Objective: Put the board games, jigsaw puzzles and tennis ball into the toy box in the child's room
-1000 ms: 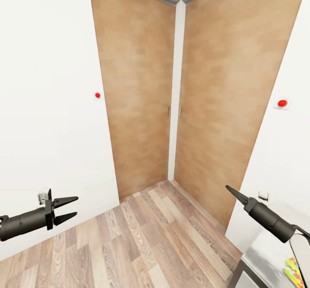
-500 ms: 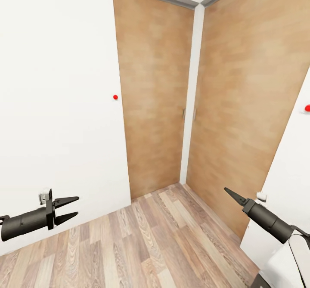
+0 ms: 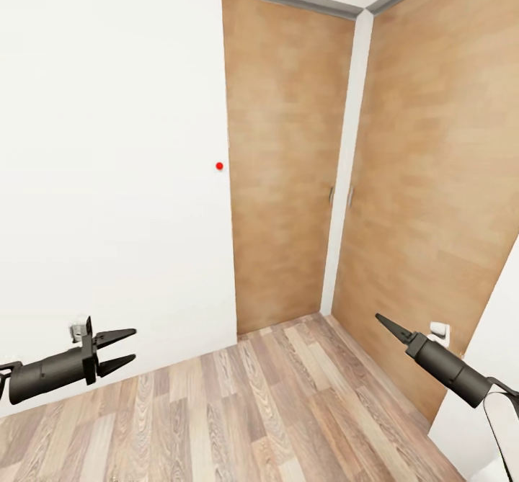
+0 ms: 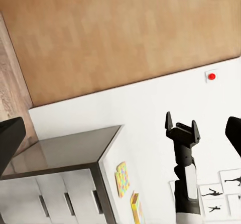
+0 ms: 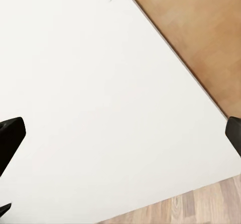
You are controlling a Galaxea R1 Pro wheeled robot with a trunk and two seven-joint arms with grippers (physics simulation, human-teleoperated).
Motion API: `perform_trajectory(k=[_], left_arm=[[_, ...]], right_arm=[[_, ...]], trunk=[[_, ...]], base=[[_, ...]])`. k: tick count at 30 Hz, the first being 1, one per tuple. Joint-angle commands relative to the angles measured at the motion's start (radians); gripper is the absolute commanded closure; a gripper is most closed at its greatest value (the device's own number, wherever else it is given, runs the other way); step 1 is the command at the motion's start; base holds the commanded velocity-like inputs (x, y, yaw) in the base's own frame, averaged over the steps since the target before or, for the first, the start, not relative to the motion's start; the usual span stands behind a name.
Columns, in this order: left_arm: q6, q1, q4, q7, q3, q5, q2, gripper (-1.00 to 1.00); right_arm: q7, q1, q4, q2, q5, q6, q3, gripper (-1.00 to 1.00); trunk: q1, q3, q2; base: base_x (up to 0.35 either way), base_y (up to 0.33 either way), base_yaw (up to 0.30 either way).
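In the left wrist view the table shows with its dark-grey cabinet section [image 4: 65,151] and white drawers [image 4: 50,204]. On its white top lies a jigsaw puzzle [image 4: 122,179] with a multicolour piece pattern. Beside it is a second flat colourful toy [image 4: 135,209], too small to tell which. My left gripper [image 3: 119,349] hangs open and empty over the floor near the white wall. My right gripper [image 3: 387,325] is open and empty too, and its two spread fingers [image 4: 169,122] show in the left wrist view. The toy box, bed and tennis ball are out of view.
Two wooden doors [image 3: 285,179] meet in the room's corner ahead. A white wall [image 3: 108,179] with a red dot [image 3: 219,166] stands at the left. Wood-plank floor [image 3: 274,403] lies between my arms. Black baseball-player pictures [image 4: 221,189] hang on the wall past the table.
The head camera has turned left, so the doors and wall have shifted right and the table corner with the puzzle has left the head view. Both grippers keep their pose, open.
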Motion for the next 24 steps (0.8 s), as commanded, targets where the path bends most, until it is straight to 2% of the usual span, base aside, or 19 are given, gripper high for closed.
perform_trajectory(k=[1, 9, 16, 24], left_arm=[[0.001, -0.001, 0.001, -0.007, -0.002, -0.005, -0.001, -1.0], [0.001, -0.001, 0.001, -0.004, -0.003, -0.005, -0.006, -1.0], [0.001, -0.001, 0.001, -0.004, -0.004, -0.005, -0.009, -1.0], [0.001, -0.001, -0.006, -0.006, 0.008, -0.005, -0.009, -1.0]], right_arm=[[0.001, 0.0, 0.0, 0.0, -0.004, 0.007, -0.001, -1.0], [0.001, 0.0, 0.0, 0.0, -0.004, 0.007, -0.001, -1.0], [0.001, 0.0, -0.001, 0.0, -0.004, 0.007, 0.0, -1.0], [0.001, 0.0, 0.001, 0.0, -0.004, 0.007, 0.0, -1.0]], trunk=[[0.0, 0.0, -0.001], [0.0, 0.002, -0.001], [0.0, 0.0, -0.001], [0.0, -0.008, -0.001]], base=[[0.0, 0.0, 0.117], [-0.043, -0.019, 0.045], [-0.045, -0.156, 0.014], [-0.007, -0.053, 0.125]])
